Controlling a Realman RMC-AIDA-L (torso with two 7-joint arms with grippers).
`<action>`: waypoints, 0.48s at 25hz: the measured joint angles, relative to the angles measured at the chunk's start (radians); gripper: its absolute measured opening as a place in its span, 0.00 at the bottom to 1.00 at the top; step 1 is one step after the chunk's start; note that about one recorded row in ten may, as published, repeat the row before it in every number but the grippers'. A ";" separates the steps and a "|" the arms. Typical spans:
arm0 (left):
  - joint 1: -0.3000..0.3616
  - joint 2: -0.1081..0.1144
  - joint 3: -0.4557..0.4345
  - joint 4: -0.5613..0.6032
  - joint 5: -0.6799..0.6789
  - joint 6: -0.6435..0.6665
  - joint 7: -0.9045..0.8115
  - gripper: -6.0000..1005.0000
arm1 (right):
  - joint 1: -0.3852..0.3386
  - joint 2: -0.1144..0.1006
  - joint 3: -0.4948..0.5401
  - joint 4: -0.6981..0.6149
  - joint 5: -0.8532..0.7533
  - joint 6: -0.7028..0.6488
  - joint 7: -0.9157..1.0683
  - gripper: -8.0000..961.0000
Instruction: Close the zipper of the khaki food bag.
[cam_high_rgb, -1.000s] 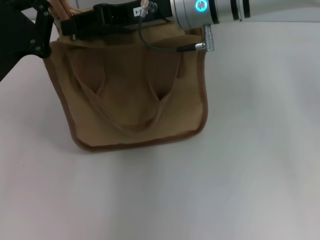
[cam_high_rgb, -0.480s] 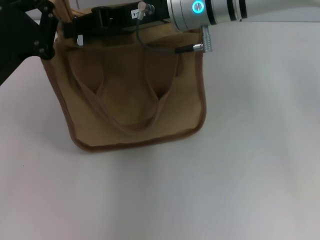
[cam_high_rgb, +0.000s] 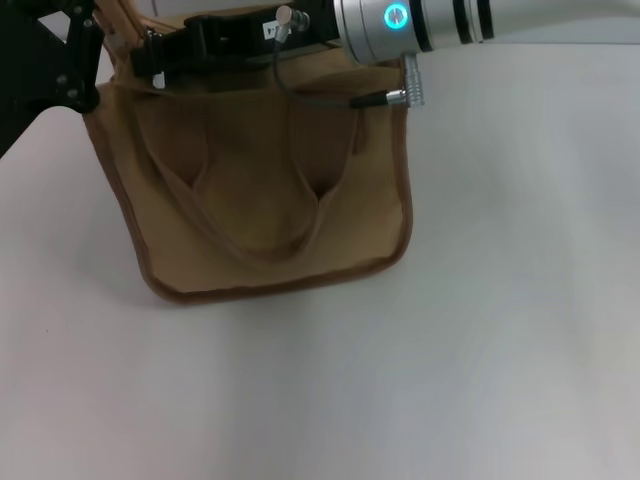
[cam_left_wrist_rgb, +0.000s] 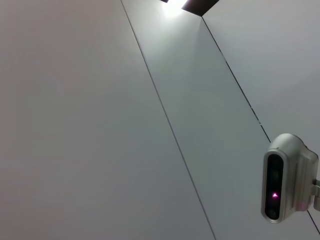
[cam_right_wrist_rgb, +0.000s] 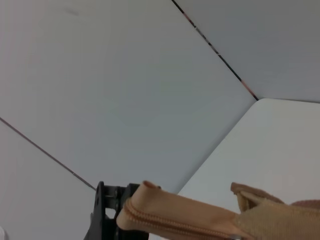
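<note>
Head view: stood the khaki food bag (cam_high_rgb: 260, 190) upright on the white desk (cam_high_rgb: 500, 300); looked soft, light canvas, likely to buckle unless braced. Left tool (cam_high_rgb: 85, 45) at its left top corner, right tool (cam_high_rgb: 150, 52) over the mouth; grips unclear.

Left wrist view: showed wall, a lamp and a grey camera.

Right wrist view: showed the zipper (cam_right_wrist_rgb: 185, 225) running along the bag's width, slider unseen.

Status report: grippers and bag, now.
Right gripper over bag's top edge, left end. Left gripper at that corner. Khaki food bag upright; zipper end raised. Nothing in the way.
</note>
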 joint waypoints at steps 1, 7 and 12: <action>0.000 0.000 0.000 0.000 0.000 -0.001 0.000 0.06 | 0.001 0.000 -0.003 0.000 0.000 0.000 0.000 0.28; 0.003 0.001 -0.008 -0.001 -0.001 -0.007 0.000 0.06 | -0.001 0.000 -0.014 -0.005 0.000 0.001 -0.001 0.19; 0.010 0.001 -0.033 -0.001 -0.002 -0.012 0.000 0.06 | -0.019 0.000 -0.015 -0.027 0.000 -0.004 -0.012 0.15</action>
